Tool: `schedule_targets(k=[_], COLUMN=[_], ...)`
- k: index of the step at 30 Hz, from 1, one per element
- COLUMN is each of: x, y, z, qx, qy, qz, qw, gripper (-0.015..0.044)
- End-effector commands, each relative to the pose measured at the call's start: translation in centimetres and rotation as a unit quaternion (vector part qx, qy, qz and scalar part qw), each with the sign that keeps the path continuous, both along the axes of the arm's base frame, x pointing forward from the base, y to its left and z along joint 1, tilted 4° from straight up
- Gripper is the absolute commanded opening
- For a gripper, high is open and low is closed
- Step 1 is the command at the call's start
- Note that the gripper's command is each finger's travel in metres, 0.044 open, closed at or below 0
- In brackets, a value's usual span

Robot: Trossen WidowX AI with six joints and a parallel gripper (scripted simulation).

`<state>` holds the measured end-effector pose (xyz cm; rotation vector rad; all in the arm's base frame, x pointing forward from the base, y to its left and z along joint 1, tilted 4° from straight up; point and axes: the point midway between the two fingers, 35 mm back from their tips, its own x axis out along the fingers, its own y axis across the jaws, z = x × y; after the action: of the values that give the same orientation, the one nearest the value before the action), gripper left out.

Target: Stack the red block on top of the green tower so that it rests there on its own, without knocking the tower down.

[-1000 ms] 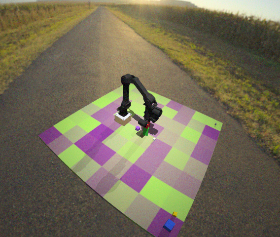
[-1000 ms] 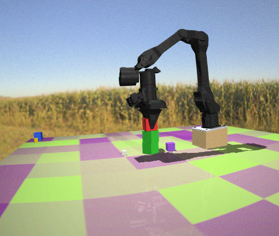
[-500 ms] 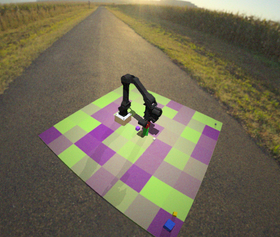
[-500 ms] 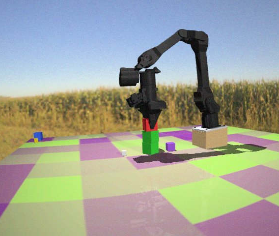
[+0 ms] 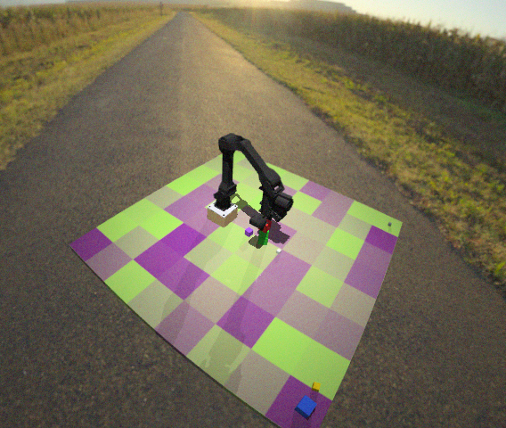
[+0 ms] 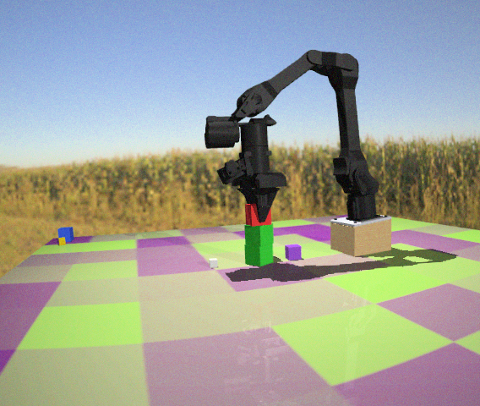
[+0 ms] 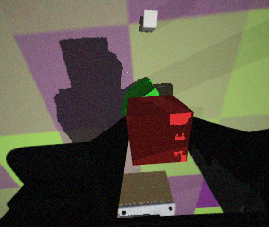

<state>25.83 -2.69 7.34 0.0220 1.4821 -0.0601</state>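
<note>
The arm arches up from its base, wrist vertical, claw (image 6: 258, 212) pointing down, fingers slightly parted.
</note>
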Motion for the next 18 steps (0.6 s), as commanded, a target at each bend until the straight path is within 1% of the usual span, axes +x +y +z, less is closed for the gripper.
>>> schedule_targets(k=[1,6,18], x=[0.03,0.03,0.03], y=[-0.01,-0.01,-0.01], z=[-0.02,-0.02,-0.02], qx=[0.000,0.000,0.000], qy=[-0.001,-0.001,-0.001], qz=[0.000,0.000,0.000], qw=[1.000,1.000,1.000], gripper=[0.0315,0.0440,0.0440])
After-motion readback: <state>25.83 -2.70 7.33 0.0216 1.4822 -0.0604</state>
